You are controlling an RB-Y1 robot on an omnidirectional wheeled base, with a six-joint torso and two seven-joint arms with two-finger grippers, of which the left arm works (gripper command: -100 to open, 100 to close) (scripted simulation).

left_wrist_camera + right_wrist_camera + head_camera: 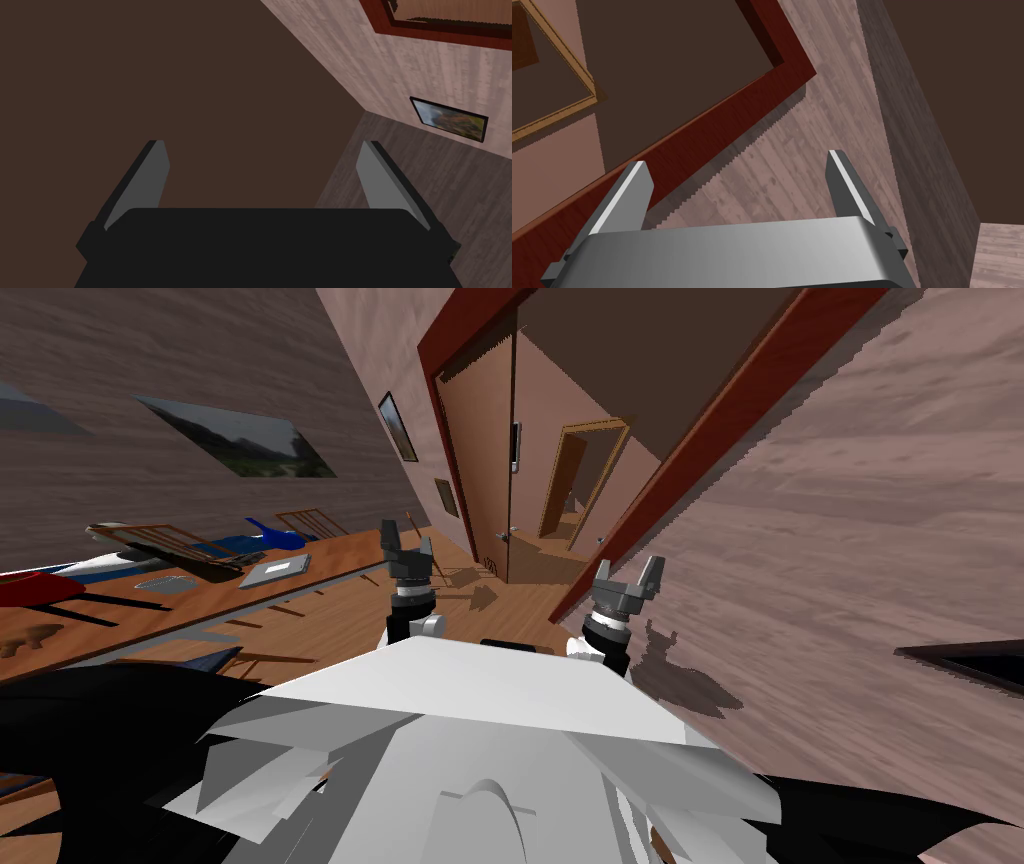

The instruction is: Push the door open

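the door (478,458) stands partly open at twelve o'clock. the left gripper (407,543) at eleven and the right gripper (629,570) at one are short of it, both spread wide and empty.

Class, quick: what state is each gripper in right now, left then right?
Left gripper: open, holding nothing.
Right gripper: open, holding nothing.
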